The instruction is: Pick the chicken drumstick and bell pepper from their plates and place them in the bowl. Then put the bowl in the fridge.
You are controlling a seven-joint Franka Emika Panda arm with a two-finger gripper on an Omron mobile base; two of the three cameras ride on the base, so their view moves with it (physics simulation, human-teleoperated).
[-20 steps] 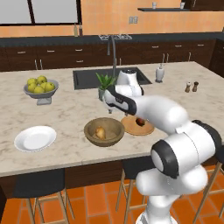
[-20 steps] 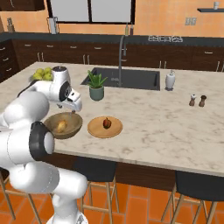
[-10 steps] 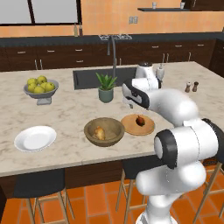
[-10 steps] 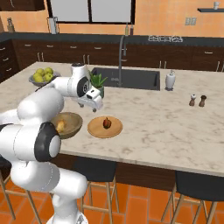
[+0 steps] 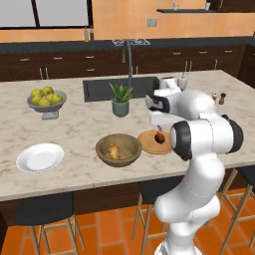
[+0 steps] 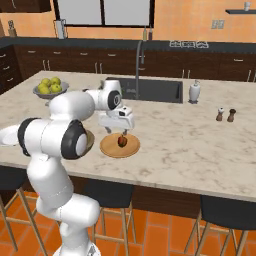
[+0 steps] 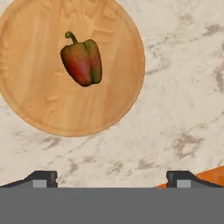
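Observation:
The dark red bell pepper lies on the tan wooden plate, with its green stem pointing away from the hand. My gripper hangs open just above this plate, and the pepper is below and slightly ahead of the fingertips. Nothing is between the jaws. To the left stands the brown wooden bowl with the golden chicken drumstick inside it. The white plate lies bare at the counter's left. From the left base camera, the gripper is over the pepper.
A grey footed fruit bowl with yellow-green fruits stands at the back left. A potted plant sits in front of the sink. A soap dispenser and two shakers stand to the right. Stools line the counter's near edge.
My arm has swung right, from above the bowl to above the wooden plate with the pepper. The jaws have stayed open and carry nothing.

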